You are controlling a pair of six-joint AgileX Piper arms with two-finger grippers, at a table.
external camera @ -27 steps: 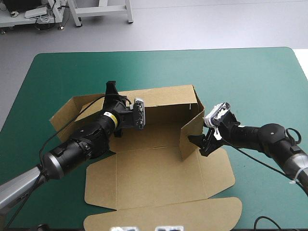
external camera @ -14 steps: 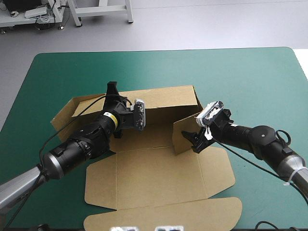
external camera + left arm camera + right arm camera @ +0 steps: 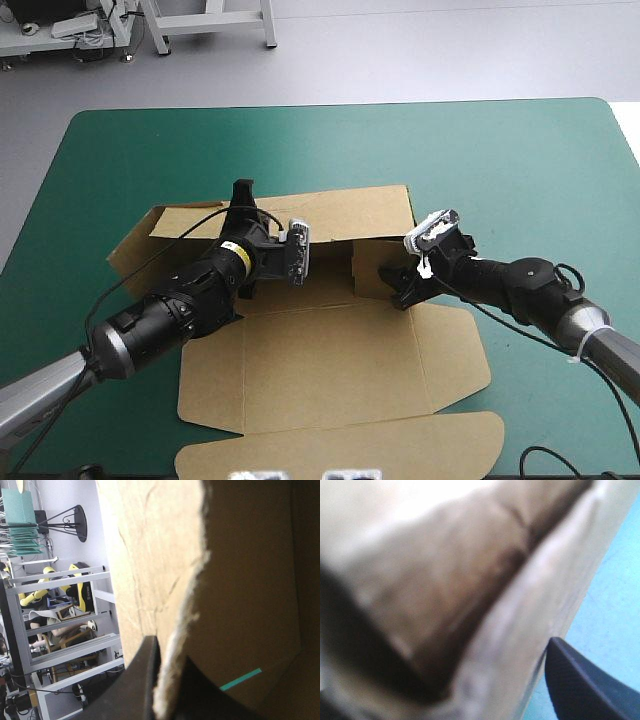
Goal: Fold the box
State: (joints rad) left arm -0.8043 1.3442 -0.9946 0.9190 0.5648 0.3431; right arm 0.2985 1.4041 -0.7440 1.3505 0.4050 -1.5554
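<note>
Brown box (image 3: pixel 330 365) lies lid toward near edge; left tool (image 3: pixel 241 200) and right tool (image 3: pixel 403 288) clamp its walls.

I count one box (image 3: pixel 330 350) on one table (image 3: pixel 520 150), and nothing else lies on the teal-green cover. I have two grippers on it, the left gripper (image 3: pixel 241 192) and the right gripper (image 3: pixel 402 292), one at each end of the raised board. The left wrist view shows me two fingers (image 3: pixel 132 690). In the right wrist view I can make out only one. The box has one rounded lid (image 3: pixel 340 445).
</note>
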